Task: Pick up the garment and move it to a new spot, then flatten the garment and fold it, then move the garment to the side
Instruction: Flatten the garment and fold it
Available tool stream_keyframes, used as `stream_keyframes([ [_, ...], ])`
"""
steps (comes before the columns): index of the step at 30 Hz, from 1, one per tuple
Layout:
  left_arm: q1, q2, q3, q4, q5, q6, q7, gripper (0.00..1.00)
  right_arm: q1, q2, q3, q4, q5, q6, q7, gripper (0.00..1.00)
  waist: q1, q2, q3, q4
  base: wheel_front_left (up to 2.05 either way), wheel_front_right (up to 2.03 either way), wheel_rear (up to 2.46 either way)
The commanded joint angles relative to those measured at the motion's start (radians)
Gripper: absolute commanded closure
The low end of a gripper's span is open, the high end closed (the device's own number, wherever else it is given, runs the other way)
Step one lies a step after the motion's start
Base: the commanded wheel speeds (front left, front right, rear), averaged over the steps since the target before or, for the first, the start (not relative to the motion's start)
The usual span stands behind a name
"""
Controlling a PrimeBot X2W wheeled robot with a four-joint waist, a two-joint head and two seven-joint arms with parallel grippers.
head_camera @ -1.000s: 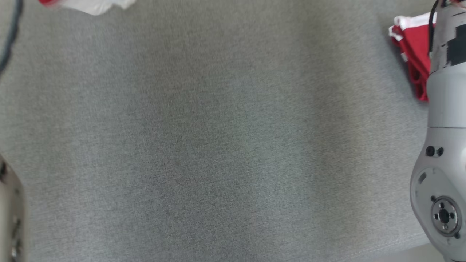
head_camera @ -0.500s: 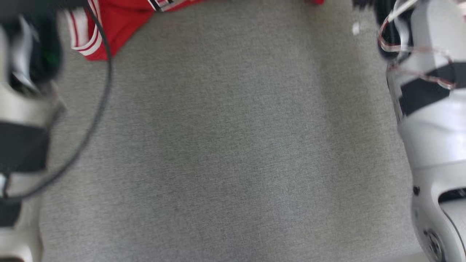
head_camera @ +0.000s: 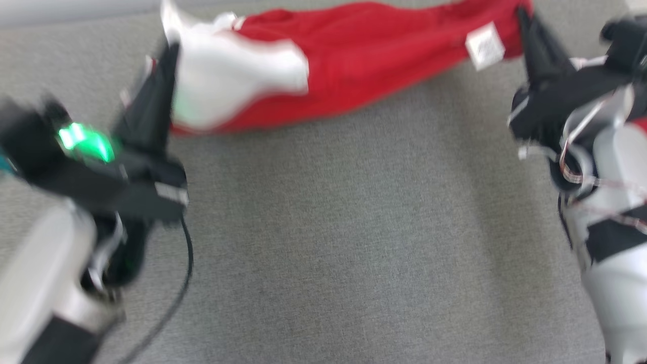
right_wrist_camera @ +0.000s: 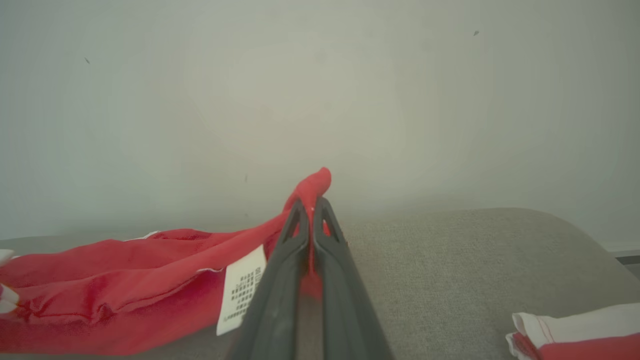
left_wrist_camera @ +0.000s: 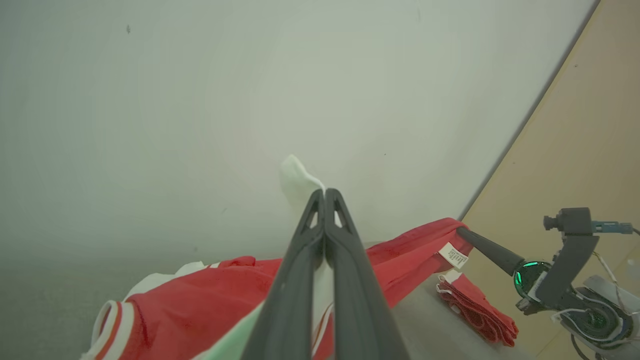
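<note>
Over the grey fabric table (head_camera: 323,242), the red-and-white jersey garment (head_camera: 364,55) is stretched left-to-right btw. the arms: left gripper (head_camera: 169,55) pinches its white end, right gripper (head_camera: 523,23) its red corner. Laying it flat prob. needs both arms tog.

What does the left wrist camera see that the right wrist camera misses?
Left wrist view: the left jaws shut on a white corner of the garment, its striped cuff, a tan panel. Right wrist view: the table with its rounded edge. Both: the right jaws shut on a red corner, the label, a pale wall.
</note>
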Motion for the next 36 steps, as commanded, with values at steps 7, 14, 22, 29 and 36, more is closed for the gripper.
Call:
stream_keyframes([
  [7, 0.234, 0.029, -0.043, -0.055, -0.054, 0.032, 0.030, 1.00, 0.217, 0.003, -0.074, -0.088, -0.046, -0.002, 0.100, 1.00, 0.0003, 0.0001, -0.104, 0.017, 0.00, 0.00, 0.00],
  [14, 0.411, 0.050, -0.065, -0.127, -0.154, 0.041, 0.069, 1.00, 0.418, 0.049, -0.178, -0.173, -0.086, -0.002, 0.185, 1.00, 0.0003, 0.0001, -0.151, 0.040, 0.00, 0.00, 0.00],
  [22, 0.620, 0.074, -0.070, -0.161, -0.293, 0.044, 0.092, 1.00, 0.609, 0.154, -0.307, -0.260, -0.123, -0.002, 0.227, 1.00, 0.0003, 0.0001, -0.199, 0.058, 0.00, 0.00, 0.00],
  [29, 0.708, 0.074, -0.075, -0.168, -0.363, 0.042, 0.102, 1.00, 0.703, 0.202, -0.356, -0.281, -0.160, -0.002, 0.257, 1.00, 0.0003, 0.0001, -0.220, 0.065, 0.00, 0.00, 0.00],
  [36, 0.782, 0.074, -0.114, -0.184, -0.437, 0.034, 0.163, 1.00, 0.782, 0.239, -0.401, -0.309, -0.203, -0.002, 0.319, 1.00, 0.0003, 0.0001, -0.228, 0.065, 0.00, 0.00, 0.00],
])
